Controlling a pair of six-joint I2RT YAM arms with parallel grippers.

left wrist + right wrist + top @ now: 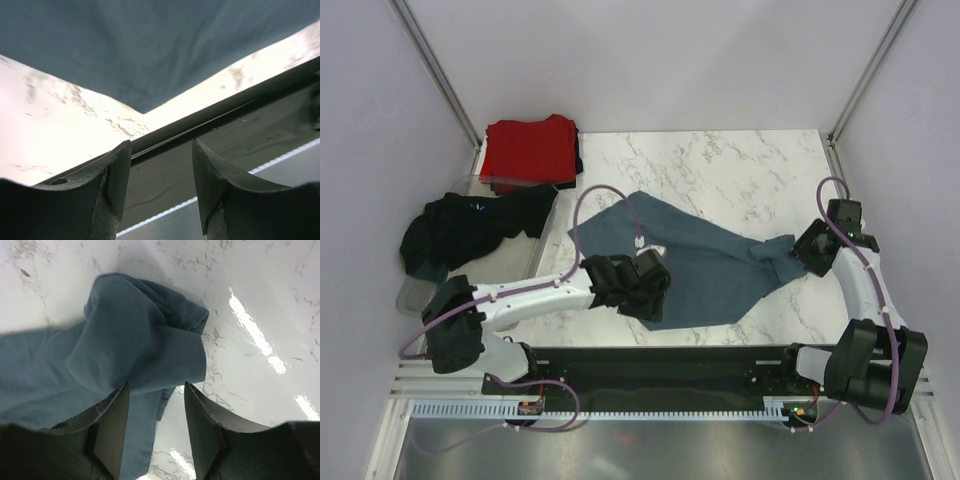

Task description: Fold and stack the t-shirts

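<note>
Lying rumpled across the middle of the table [720,165], the slate blue-grey t-shirt [705,265] has the left gripper [161,150] at its near-left edge and the right gripper [156,390] over its bunched right end, both with fingers parted and pinching nothing (cloth lies loose under the right pair). The red t-shirt [530,150] sits folded at the table's far-left corner; the black t-shirt [470,225] lies crumpled at the table's left edge, over the clear tray [542,245].

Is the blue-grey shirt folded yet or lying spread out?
Spread, not folded. The blue-grey t-shirt lies open and rumpled across the marble table, one end bunched under the right gripper; no neat fold shows.
</note>
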